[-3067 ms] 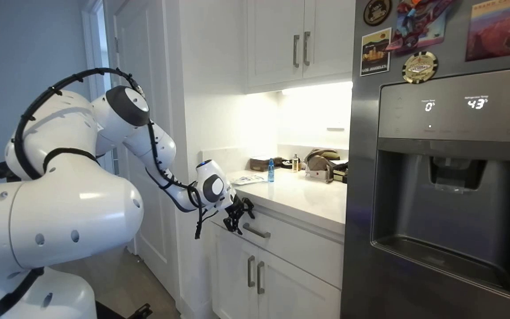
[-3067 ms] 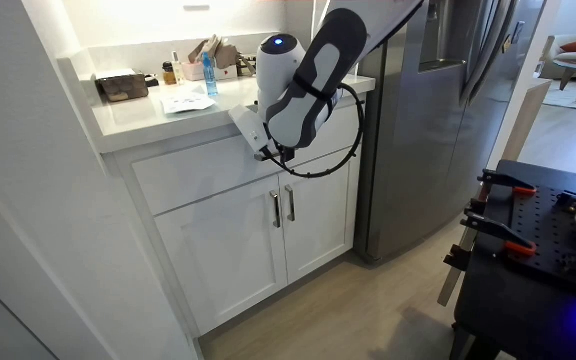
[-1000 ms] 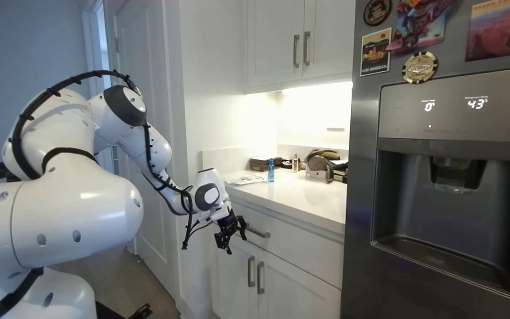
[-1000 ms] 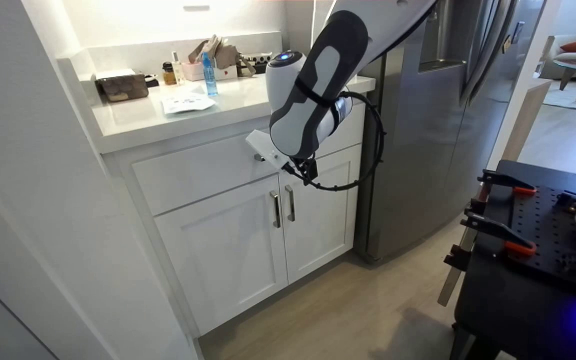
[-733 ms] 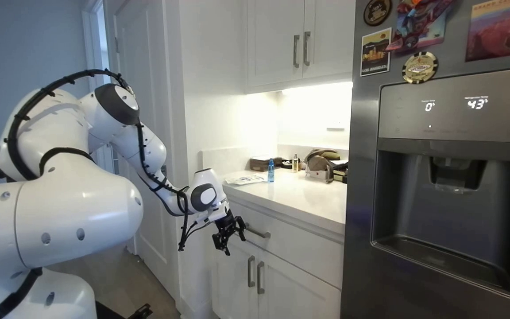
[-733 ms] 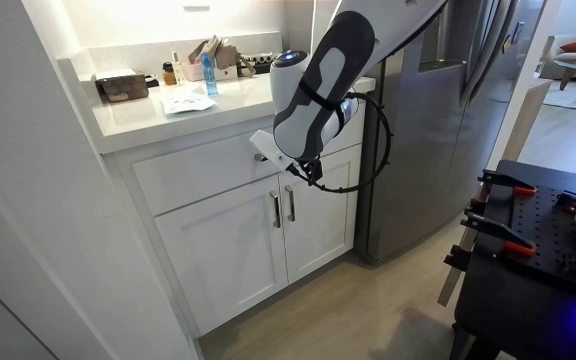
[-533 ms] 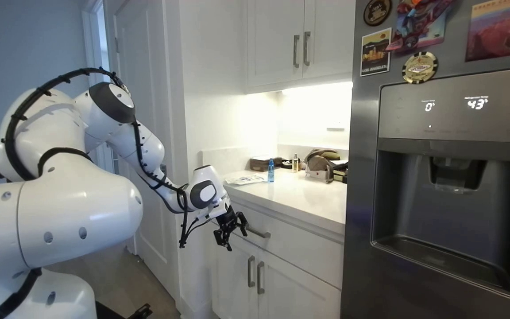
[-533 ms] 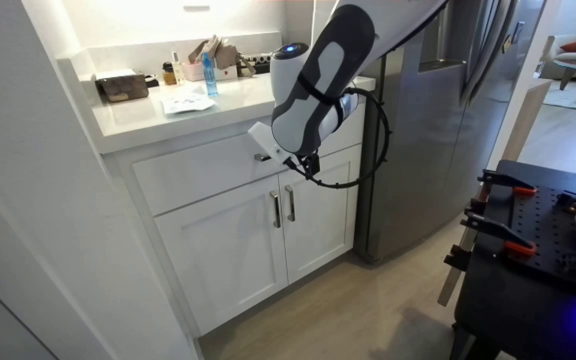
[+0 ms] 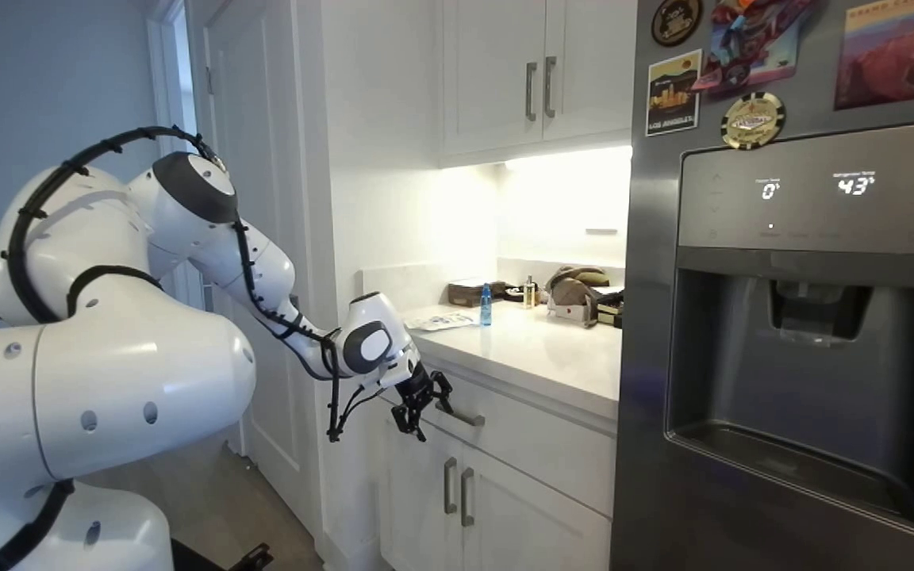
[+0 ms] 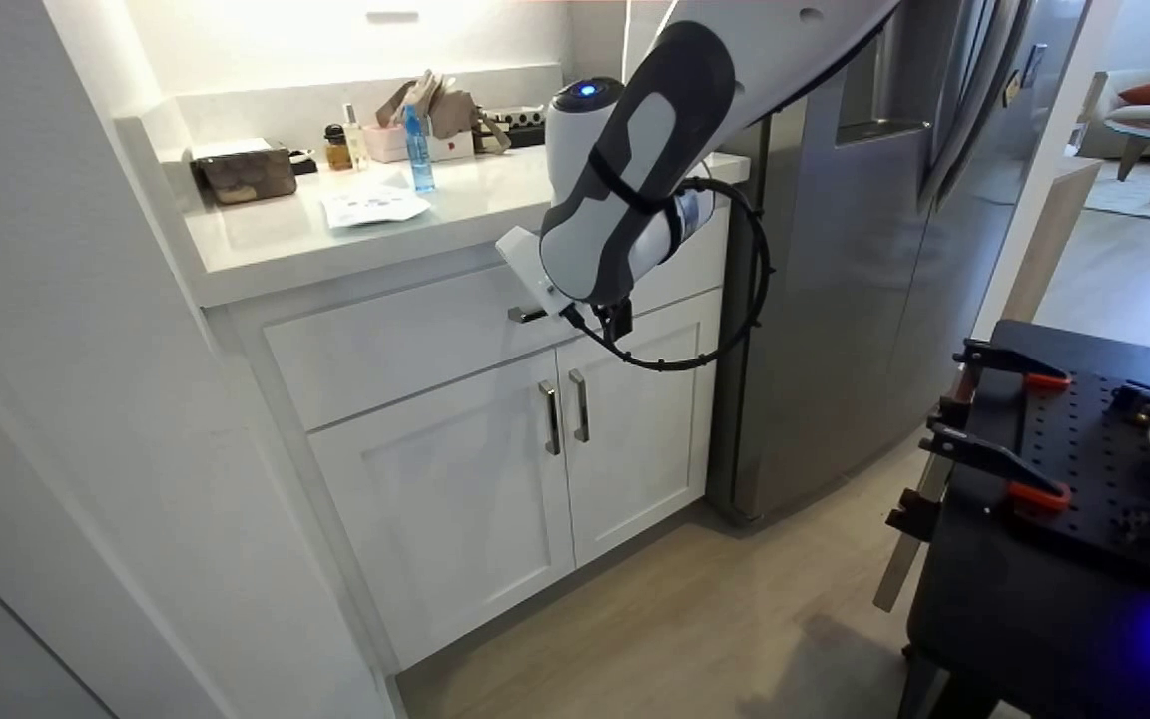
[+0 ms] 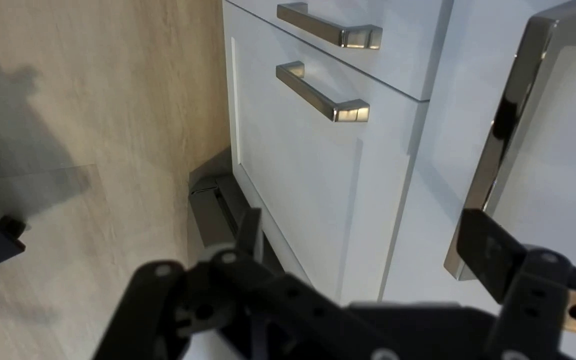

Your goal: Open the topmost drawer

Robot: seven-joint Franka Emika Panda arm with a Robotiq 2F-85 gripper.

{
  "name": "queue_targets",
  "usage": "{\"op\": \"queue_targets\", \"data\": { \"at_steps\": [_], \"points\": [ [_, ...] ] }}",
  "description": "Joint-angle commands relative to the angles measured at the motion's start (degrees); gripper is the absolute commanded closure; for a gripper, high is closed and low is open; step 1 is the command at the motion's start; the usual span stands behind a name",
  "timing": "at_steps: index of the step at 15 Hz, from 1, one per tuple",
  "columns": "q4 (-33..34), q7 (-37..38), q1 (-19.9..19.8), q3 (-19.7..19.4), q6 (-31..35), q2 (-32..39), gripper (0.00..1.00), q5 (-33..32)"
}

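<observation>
When inspected in both exterior views, noted topmost drawer (image 10: 405,338) closed between countertop (image 10: 281,230) and cabinet doors (image 10: 455,509); found gripper (image 11: 365,230) with fingers (image 11: 490,255) spread apart near drawer's bar handle (image 11: 513,82).

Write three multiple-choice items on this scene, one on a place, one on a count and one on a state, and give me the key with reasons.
1. Where does the blue bottle stand?
A. On the floor
B. On the white countertop
C. On the refrigerator

2. How many vertical bar handles do the lower cabinet doors carry?
A. Four
B. Three
C. Two

3. How does the topmost drawer stand?
A. Closed
B. Half open
C. Pulled fully out

1: B, both exterior views show its base on that surface.
2: C, each of the two doors carries one.
3: A, its front sits flush above those doors and no inside shows.
</observation>
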Motion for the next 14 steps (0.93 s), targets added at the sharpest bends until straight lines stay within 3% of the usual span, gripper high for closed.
{"op": "queue_targets", "data": {
  "at_steps": [1,14],
  "points": [
    [2.02,-1.94,-0.78,0.24,2.83,-3.11,0.0,3.84],
    [9.06,-3.13,-3.34,0.75,5.31,-7.86,0.0,8.91]
  ]
}}
